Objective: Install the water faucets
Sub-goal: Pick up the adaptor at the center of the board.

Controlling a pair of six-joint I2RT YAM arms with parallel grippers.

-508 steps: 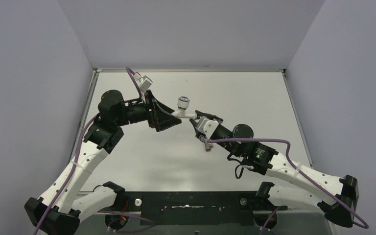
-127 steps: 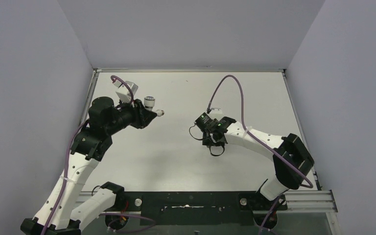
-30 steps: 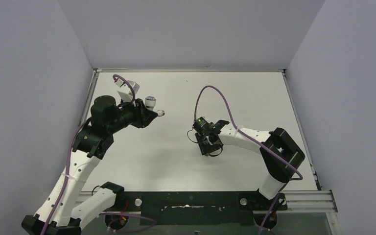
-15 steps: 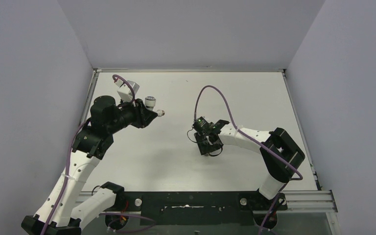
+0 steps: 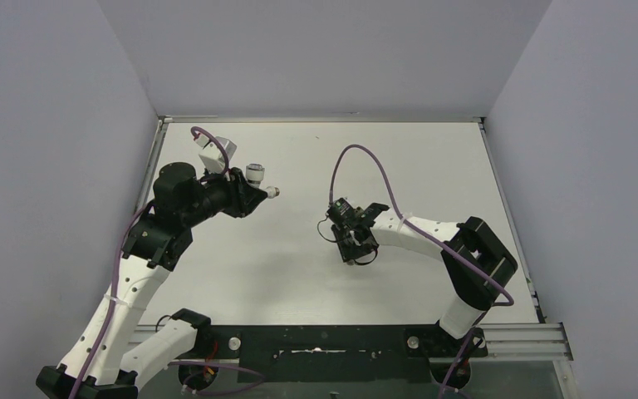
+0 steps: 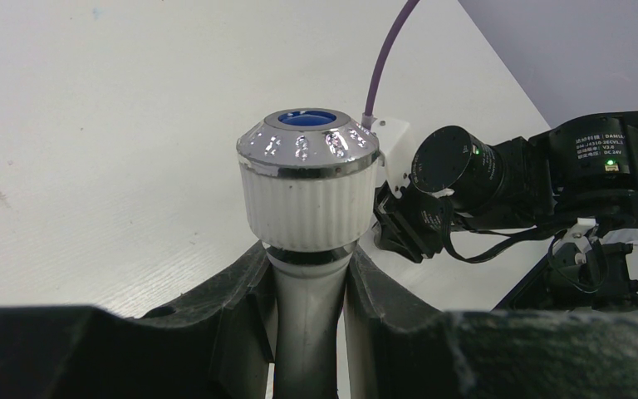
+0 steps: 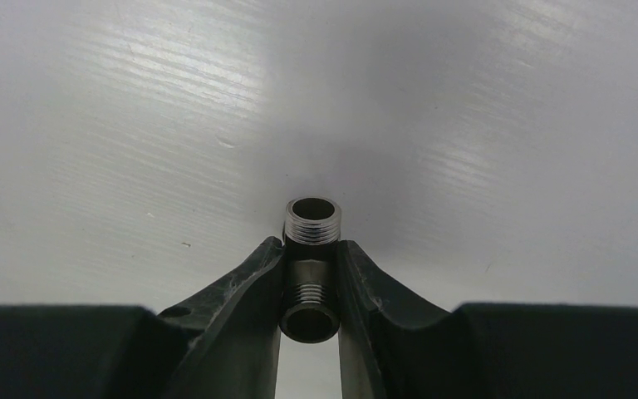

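The left gripper was closed tight on the smooth neck of the white tap body, over the far left part of the table. Its round knob had a ribbed white skirt, a shiny dimpled chrome cap and a blue dot on top. The right gripper was clamped on the waist of the threaded fitting, a short hollow grey metal tube, close to the matte white surface.

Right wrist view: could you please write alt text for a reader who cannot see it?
Two black fingers grip a small grey metal threaded fitting by its middle. Its hollow threaded far end sticks out beyond them, with the plain white table behind.
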